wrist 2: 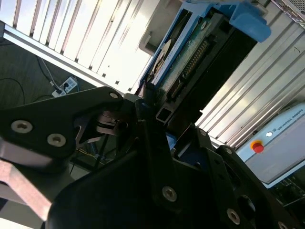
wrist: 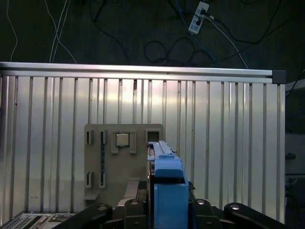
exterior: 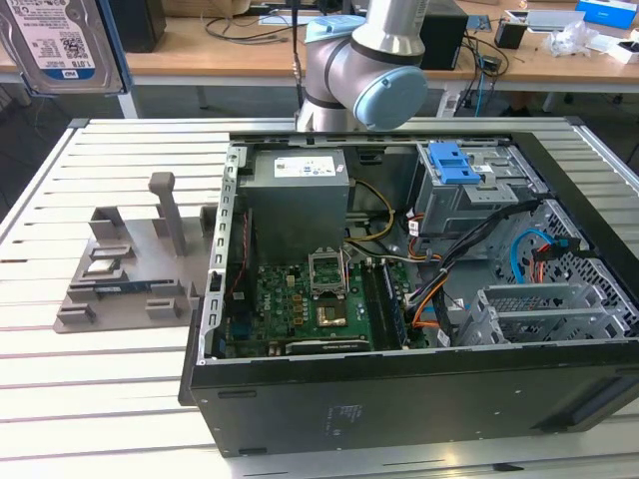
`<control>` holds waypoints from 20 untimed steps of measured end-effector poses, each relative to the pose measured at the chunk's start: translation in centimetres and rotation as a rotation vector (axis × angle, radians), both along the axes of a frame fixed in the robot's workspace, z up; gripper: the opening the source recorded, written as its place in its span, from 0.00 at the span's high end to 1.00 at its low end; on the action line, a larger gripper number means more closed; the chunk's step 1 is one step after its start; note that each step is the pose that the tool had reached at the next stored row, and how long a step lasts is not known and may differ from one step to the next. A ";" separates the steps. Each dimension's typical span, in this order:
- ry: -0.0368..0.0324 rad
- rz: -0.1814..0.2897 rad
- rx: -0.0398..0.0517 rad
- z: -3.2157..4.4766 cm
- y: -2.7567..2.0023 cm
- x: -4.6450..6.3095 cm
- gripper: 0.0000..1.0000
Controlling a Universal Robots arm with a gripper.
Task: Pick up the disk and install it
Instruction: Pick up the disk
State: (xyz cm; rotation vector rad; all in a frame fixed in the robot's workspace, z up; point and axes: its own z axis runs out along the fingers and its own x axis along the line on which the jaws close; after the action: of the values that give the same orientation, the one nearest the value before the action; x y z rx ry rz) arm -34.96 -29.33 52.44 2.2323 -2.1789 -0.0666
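The flat silver hard drive with blue side rails is seen at the upper left of the exterior view, well apart from the open black computer case. In the second wrist view it is clamped between the jaws of the black gripper. Inside the case, black cables are strung beside the blue-latched drive cage, right of a grey power-supply box. A grey fixture plate lies on the slatted aluminium table.
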 end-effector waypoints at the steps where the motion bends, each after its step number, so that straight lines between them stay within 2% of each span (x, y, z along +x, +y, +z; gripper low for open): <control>1: -0.0001 0.000 0.0001 0.00 0.00 0.0 0.64; 3: 0.0000 0.000 0.0000 0.00 0.00 0.4 0.64; 5: 0.0007 0.000 0.0000 0.00 0.00 1.6 0.64; 20: 0.0019 0.000 0.0001 -0.01 0.00 7.2 0.64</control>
State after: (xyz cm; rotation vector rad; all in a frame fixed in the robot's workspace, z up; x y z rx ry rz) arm -27.74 -29.33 52.43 2.2313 -2.1780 -0.0688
